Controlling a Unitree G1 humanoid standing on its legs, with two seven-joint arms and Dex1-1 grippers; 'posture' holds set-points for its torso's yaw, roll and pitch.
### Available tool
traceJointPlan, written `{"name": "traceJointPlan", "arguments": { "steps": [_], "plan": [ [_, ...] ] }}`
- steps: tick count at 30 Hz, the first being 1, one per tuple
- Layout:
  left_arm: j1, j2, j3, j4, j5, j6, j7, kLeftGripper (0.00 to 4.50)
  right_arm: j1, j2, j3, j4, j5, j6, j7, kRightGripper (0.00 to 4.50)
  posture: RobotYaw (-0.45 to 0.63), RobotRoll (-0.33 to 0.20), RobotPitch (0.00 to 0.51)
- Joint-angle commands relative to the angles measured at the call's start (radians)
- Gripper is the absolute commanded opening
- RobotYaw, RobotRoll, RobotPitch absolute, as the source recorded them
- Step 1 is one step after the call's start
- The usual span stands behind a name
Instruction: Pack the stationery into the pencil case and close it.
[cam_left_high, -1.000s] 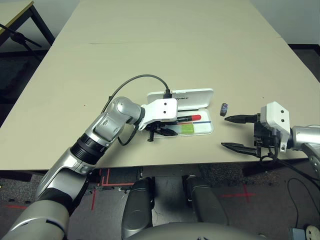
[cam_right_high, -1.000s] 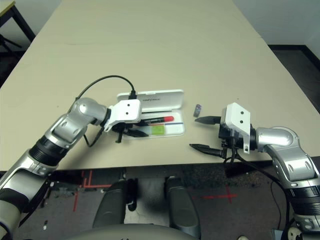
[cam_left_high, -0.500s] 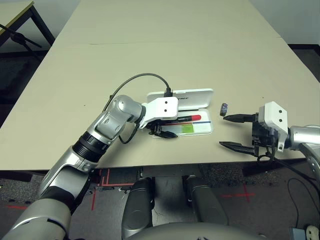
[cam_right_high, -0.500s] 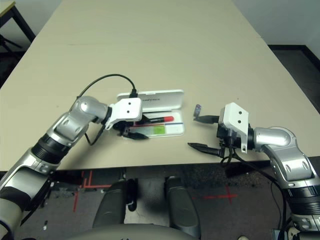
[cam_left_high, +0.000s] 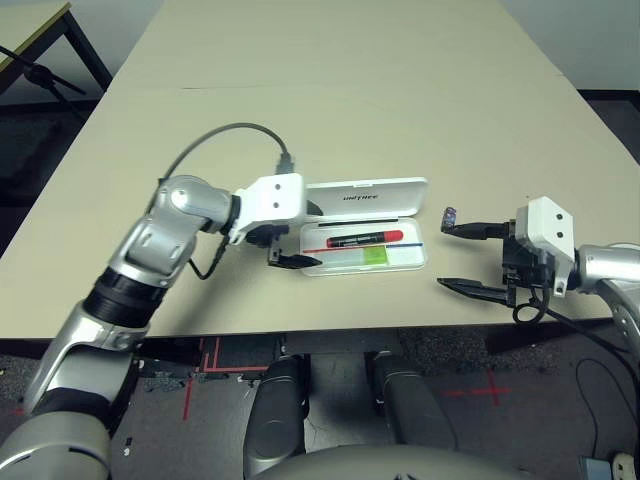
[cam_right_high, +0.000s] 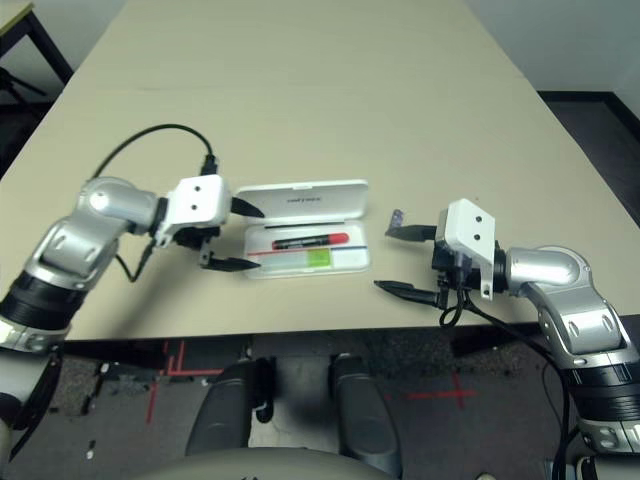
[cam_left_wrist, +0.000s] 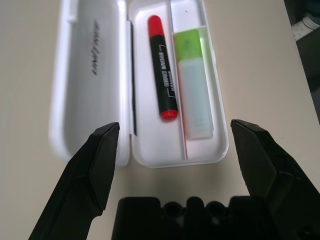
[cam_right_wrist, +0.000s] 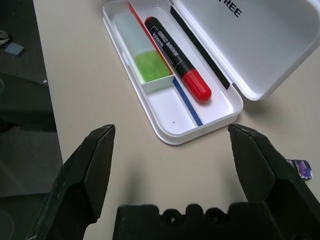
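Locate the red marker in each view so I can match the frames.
Left eye view: red marker in the open pencil case tray, centre.
Right eye view: same tray, centre.
Left wrist view: in the tray, beside the green highlighter.
Right wrist view: in the tray, between highlighter and lid.
Shared landmark: the case's white lid.

The case lid (cam_right_wrist: 260, 45) carries dark lettering, of which "TREE" reads clearly; the marker (cam_left_wrist: 163, 70) has small white print on its black barrel, too fine to read
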Motion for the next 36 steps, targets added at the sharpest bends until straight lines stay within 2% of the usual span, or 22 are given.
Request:
{"name": "traceJointPlan", "arguments": {
  "steps": [1, 7, 13, 15, 20, 22, 24, 27, 32, 36],
  "plan": [
    [0.057, 0.062, 0.046, -0.082, -0.037, 0.036, -0.013, 4.49, 0.001, -0.014, 0.004, 0.002, -0.002, 0.008, 0.011, 4.50, -0.09, 0.000, 0.167],
    [0.138, 0.144, 0.105, -0.210, -0.098, 0.100, -0.003, 4.49, -0.007, -0.020, 0.003, 0.009, -0.001, 0.016, 0.020, 4.50, -0.06, 0.000, 0.175],
    [0.162, 0.139, 0.110, -0.237, -0.118, 0.111, 0.030, 4.49, -0.022, -0.028, -0.009, -0.003, 0.008, 0.060, 0.005, 4.50, -0.06, 0.000, 0.183],
    [0.183, 0.137, 0.112, -0.238, -0.122, 0.101, 0.038, 4.49, -0.014, -0.050, -0.036, -0.050, 0.032, 0.155, -0.034, 4.50, -0.07, 0.000, 0.186],
    [0.216, 0.127, 0.105, -0.230, -0.115, 0.070, 0.052, 4.49, -0.003, -0.126, -0.093, -0.218, 0.099, 0.541, -0.192, 4.50, -0.07, 0.000, 0.191],
    [0.216, 0.121, 0.098, -0.228, -0.114, 0.067, 0.056, 4.49, -0.016, -0.112, -0.107, -0.261, 0.121, 0.633, -0.257, 4.50, -0.07, 0.000, 0.191],
    [0.209, 0.112, 0.084, -0.226, -0.110, 0.066, 0.060, 4.49, -0.072, -0.052, -0.122, -0.290, 0.129, 0.796, -0.395, 4.50, -0.09, 0.000, 0.196],
    [0.197, 0.104, 0.070, -0.226, -0.108, 0.072, 0.060, 4.49, -0.138, 0.017, -0.121, -0.319, 0.113, 0.944, -0.537, 4.50, -0.09, 0.000, 0.196],
    [0.167, 0.092, 0.046, -0.215, -0.102, 0.076, 0.058, 4.49, -0.280, 0.234, -0.154, -0.345, 0.042, 1.199, -0.813, 4.50, -0.11, 0.000, 0.198],
    [0.162, 0.086, 0.032, -0.212, -0.099, 0.073, 0.059, 4.49, -0.348, 0.381, -0.169, -0.378, -0.035, 1.312, -0.964, 4.50, -0.11, 0.000, 0.197]
  ]
}}
